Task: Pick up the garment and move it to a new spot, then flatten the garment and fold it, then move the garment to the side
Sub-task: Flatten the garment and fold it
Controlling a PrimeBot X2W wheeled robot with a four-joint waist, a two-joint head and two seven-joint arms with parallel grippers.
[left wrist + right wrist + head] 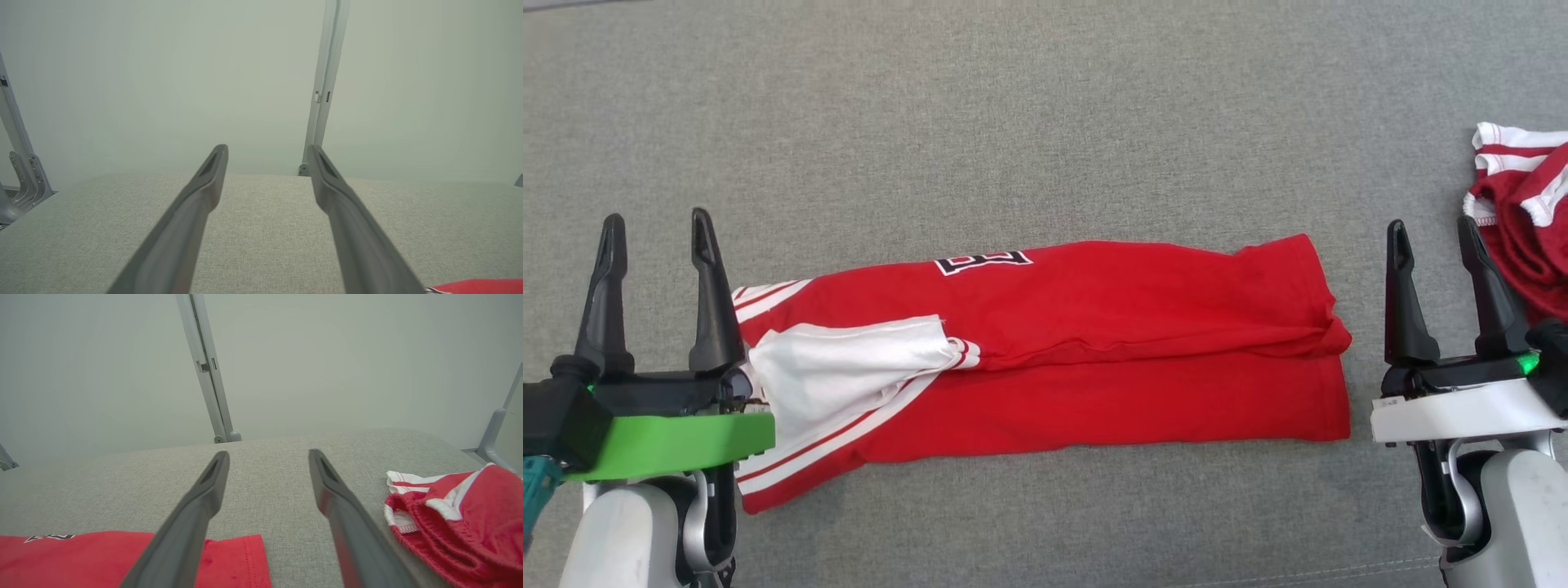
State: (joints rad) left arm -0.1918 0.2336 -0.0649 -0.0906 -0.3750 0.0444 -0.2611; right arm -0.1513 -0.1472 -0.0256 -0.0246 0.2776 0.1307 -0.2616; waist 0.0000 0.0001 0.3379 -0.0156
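The garment [1094, 351] is a red shirt with white sleeves and striped trim, folded into a long band across the grey fabric surface [1013, 122]. Its left end lies beside my left gripper [658, 224], which stands open and empty, its right finger at the shirt's collar end. Just past the shirt's right hem, my right gripper [1433, 233] is open and holds nothing. A red corner of the garment [478, 286] shows at the bottom right of the left wrist view, behind my open left gripper [267, 151]. The garment's hem [241, 559] lies just left of my open right gripper [269, 456].
A second red and white piece of clothing [1523, 212] lies crumpled at the far right, close to my right gripper's outer finger; the right wrist view has this clothing [461, 526] too. Pale metal posts [206, 367] stand behind the surface's far edge.
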